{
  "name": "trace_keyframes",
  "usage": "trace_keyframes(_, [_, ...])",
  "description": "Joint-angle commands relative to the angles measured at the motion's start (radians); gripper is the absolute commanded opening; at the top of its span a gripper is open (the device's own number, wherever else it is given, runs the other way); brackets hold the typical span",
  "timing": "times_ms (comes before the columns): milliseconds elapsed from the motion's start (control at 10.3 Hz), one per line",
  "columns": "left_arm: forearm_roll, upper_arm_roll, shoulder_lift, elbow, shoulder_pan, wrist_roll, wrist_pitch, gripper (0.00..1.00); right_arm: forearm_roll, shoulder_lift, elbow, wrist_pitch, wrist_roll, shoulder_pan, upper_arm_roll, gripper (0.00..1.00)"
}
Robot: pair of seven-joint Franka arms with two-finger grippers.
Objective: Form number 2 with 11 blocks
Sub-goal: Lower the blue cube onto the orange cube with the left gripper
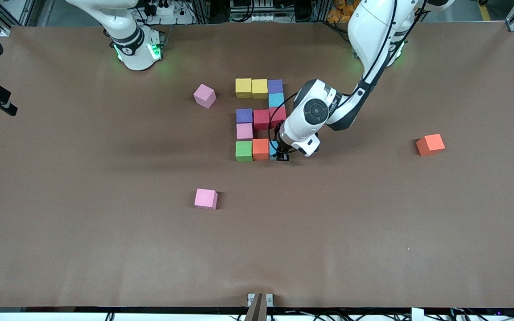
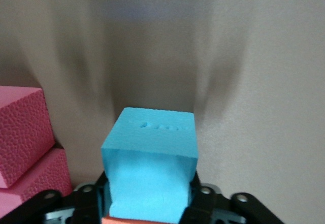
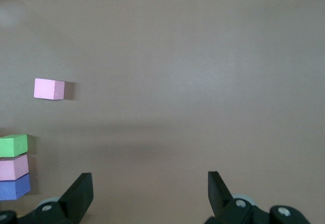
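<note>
The left gripper (image 1: pixel 282 155) is reaching down at the nearest row of the number 2 (image 1: pixel 259 119), its fingers (image 2: pixel 200 203) sitting on either side of a light blue block (image 2: pixel 151 158), though whether they are gripping or letting go I cannot tell. That block is resting on the desk (image 1: pixel 105 249) just beside the orange block (image 1: pixel 260 149) and green block (image 1: pixel 244 150), closing the row toward the left arm's end. The right gripper (image 3: pixel 150 193) is waiting with jaws spread wide and nothing between them, above bare desk, while two pink blocks (image 1: pixel 205 198) and an orange one (image 1: pixel 430 144) are lying well apart from the digit.
</note>
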Motion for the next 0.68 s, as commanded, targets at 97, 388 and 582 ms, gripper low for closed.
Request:
trace_keyframes(97, [0.027,0.011,0.006,-0.032,-0.017,-0.032,-0.002,1.0,0.012,0.007,0.022,-0.018,0.001,-0.017,0.01,1.0])
trace_keyframes(388, [0.109,0.011,-0.032,-0.017,0.0,-0.032,-0.066,1.0,0.012,0.007,0.022,-0.018,0.001,-0.017,0.01,1.0])
trace_keyframes(582, [0.112,0.011,-0.072,-0.015,0.026,-0.029,-0.073,1.0,0.012,0.007,0.022,-0.018,0.001,-0.017,0.01,1.0])
